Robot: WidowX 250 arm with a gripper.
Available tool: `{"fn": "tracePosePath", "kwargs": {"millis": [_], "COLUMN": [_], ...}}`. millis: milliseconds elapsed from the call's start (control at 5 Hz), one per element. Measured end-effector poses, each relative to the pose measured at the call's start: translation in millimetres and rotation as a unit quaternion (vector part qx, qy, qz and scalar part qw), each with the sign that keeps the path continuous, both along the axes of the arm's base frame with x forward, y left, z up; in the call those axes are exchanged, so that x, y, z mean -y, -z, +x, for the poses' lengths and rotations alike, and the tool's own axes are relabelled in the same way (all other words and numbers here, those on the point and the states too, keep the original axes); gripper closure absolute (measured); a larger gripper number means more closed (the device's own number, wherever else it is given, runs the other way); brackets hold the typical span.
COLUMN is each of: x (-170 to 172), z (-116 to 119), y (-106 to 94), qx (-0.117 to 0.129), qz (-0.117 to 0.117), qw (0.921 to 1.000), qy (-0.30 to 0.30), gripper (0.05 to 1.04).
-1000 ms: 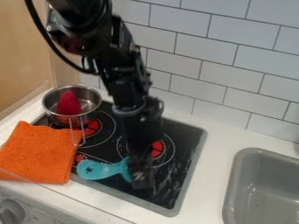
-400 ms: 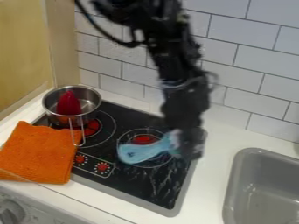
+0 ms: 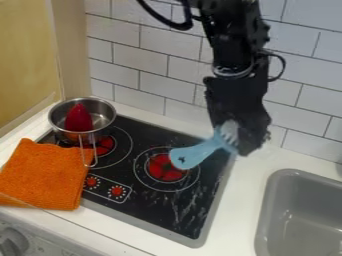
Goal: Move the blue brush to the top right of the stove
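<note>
The black gripper (image 3: 239, 141) hangs over the back right corner of the stove, shut on the bristled head end of the blue brush. From it the blue brush (image 3: 194, 154) slants down to the left, its handle end over the right burner. Beneath lies the black stove (image 3: 150, 210), with a grey rim and two round burners with red centres. Part of the stove's back right corner is hidden behind the gripper and brush.
A metal pot (image 3: 101, 120) holding a red object (image 3: 79, 119) stands on the back left burner. An orange cloth (image 3: 43, 175) lies over the left front edge. The grey sink (image 3: 300, 215) is at the right, and a tiled wall (image 3: 153, 60) rises behind.
The gripper has moved up and to the right with the blue brush, from the stove's front middle to its back right corner. Pot and cloth have stayed put.
</note>
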State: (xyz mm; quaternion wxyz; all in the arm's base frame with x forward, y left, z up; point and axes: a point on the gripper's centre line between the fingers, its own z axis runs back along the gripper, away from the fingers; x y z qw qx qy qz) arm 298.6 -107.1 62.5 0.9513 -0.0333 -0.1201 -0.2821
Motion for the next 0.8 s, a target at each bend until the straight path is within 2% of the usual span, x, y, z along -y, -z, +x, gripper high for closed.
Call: {"fn": "tracePosePath", "kwargs": {"millis": [200, 600, 800], "x": [-4, -15, -20], "z": [22, 41, 48], "y": [-6.1, 10.8, 19.5], "qx": [0.017, -0.001, -0.006], "qz": [0.005, 0.022, 0.03], "qw": [0.9959, 0.9863, 0.9844], "qy": [-0.089, -0.163, -0.173], "gripper": [0.361, 0.361, 0.361]}}
